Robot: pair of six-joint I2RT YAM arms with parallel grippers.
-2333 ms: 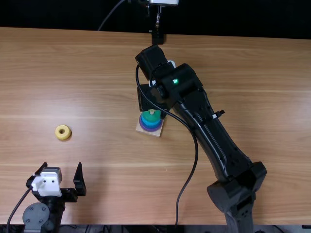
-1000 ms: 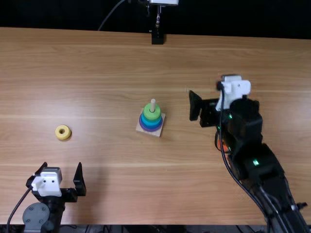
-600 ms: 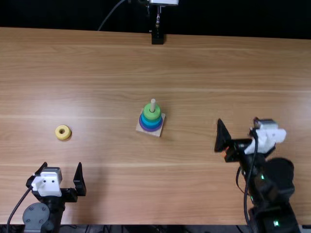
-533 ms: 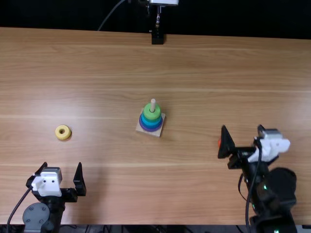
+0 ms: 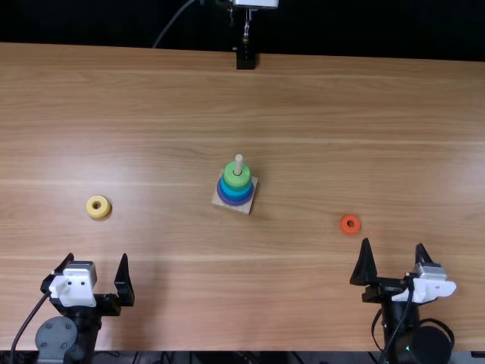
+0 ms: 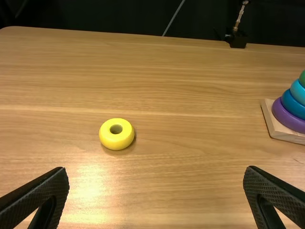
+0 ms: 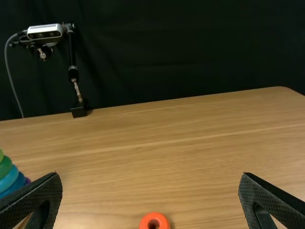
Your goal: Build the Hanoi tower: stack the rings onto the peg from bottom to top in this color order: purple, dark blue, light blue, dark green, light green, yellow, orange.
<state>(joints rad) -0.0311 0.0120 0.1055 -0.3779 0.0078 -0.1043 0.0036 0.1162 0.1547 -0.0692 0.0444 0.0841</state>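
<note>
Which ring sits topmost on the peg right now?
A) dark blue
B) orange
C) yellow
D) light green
D: the light green ring is the highest on the peg, while the yellow ring and the orange ring both lie on the table.
</note>
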